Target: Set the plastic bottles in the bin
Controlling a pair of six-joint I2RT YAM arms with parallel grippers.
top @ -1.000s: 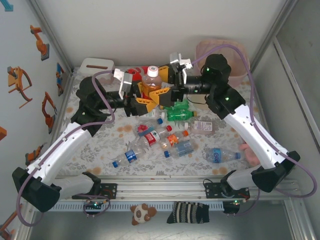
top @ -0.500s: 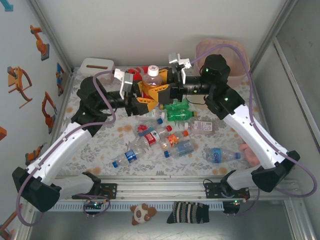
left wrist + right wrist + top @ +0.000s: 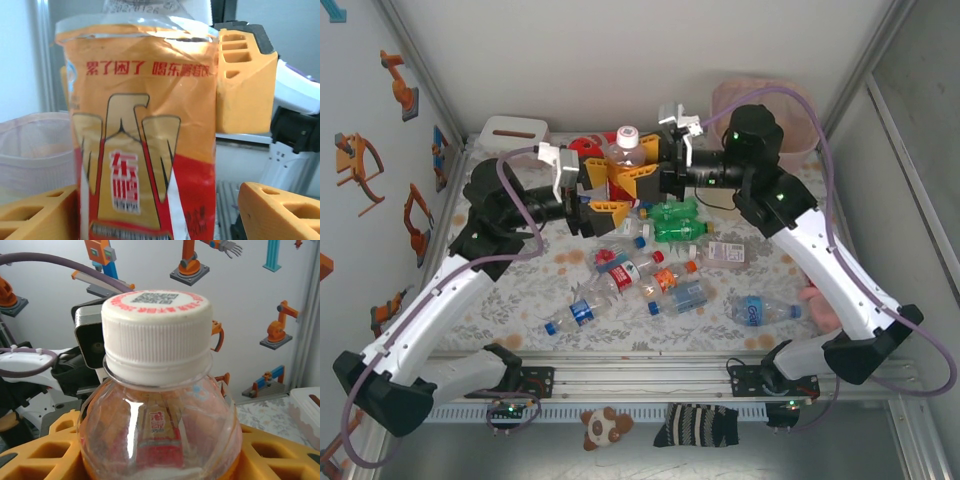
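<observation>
Barely started: right gripper [image 3: 636, 178] clamps orange-labelled white-capped plastic bottle [image 3: 623, 155], left gripper [image 3: 600, 190] spread wide beside it; loose bottles [image 3: 650, 272] beneath, unbinned.

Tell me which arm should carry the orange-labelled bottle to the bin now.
Right. The right fingers clamp the orange-labelled bottle, the bin stands at the far right beside that arm, and the left fingers are open.

The right gripper [image 3: 634, 163] is holding an orange bottle [image 3: 623, 150] upright, left of the bin [image 3: 765, 88]. The left gripper [image 3: 610, 188] is standing with jaws apart, farther from the bin. Other bottles [image 3: 632, 268] are lying in front of the bin, to its left.
</observation>
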